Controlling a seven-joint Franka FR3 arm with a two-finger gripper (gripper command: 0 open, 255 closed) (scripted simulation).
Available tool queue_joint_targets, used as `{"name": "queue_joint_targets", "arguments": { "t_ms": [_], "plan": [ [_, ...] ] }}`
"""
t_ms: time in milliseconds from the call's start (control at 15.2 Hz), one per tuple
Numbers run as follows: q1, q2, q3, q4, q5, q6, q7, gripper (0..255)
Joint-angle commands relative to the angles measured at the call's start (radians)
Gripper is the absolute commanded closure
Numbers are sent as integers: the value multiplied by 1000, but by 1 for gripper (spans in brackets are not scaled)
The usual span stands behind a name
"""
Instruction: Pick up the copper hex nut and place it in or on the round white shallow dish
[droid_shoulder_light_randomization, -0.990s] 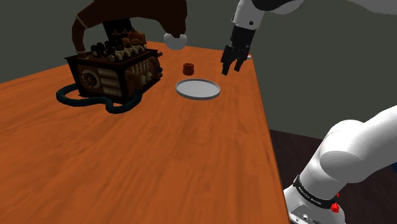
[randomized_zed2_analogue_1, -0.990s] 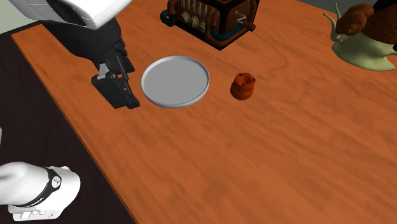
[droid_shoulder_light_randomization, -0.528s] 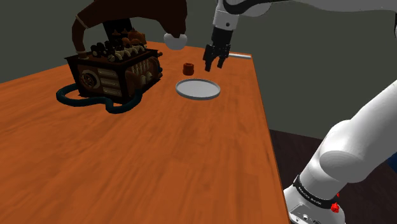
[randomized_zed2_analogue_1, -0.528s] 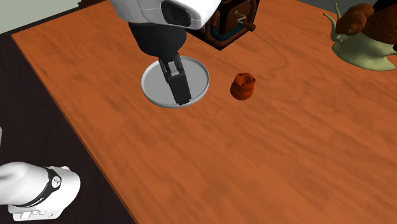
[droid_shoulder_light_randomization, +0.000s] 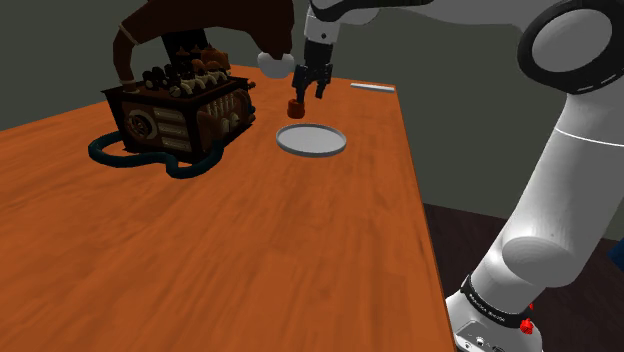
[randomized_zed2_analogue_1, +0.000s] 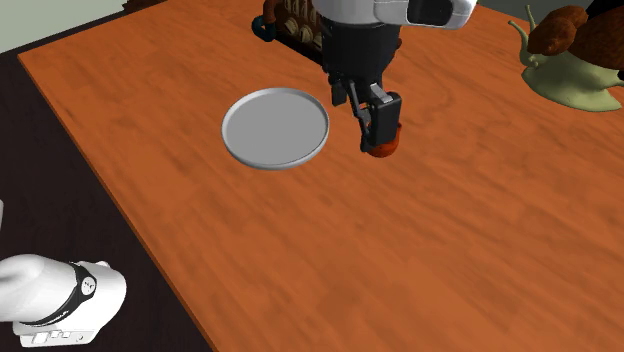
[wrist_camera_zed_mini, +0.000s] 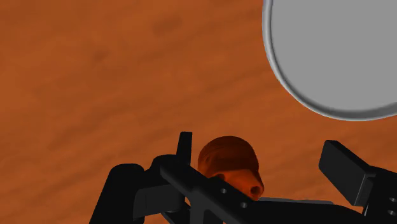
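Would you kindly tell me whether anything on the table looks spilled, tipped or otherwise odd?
Nothing stands out. The copper-brown nut rests on the table between the fingers of the open gripper, and the empty dish lies flat beside it.

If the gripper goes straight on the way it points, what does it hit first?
Probably the reddish-brown hex nut: it sits just ahead of the open gripper, between the fingers but near one. If it slips between them, they land on the wooden table. Depth is unclear.

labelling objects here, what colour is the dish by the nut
Plain grey with a paler rim; the dish shows best in the second exterior view.
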Motion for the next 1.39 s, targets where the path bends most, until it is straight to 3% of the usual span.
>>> {"name": "queue_joint_targets", "arguments": {
  "t_ms": [0,132,198,660,1188,1254,1320],
  "plan": [
    [2,90,1,116,-8,-26,-7,0],
    [5,189,2,252,-17,-62,-13,0],
    [6,200,2,267,-18,-66,-14,0],
    [6,198,2,161,-17,37,-14,0],
    [6,198,2,162,-17,37,-14,0],
    [6,198,2,162,-17,37,-14,255],
    [6,198,2,162,-17,37,-14,255]
  ]
}}
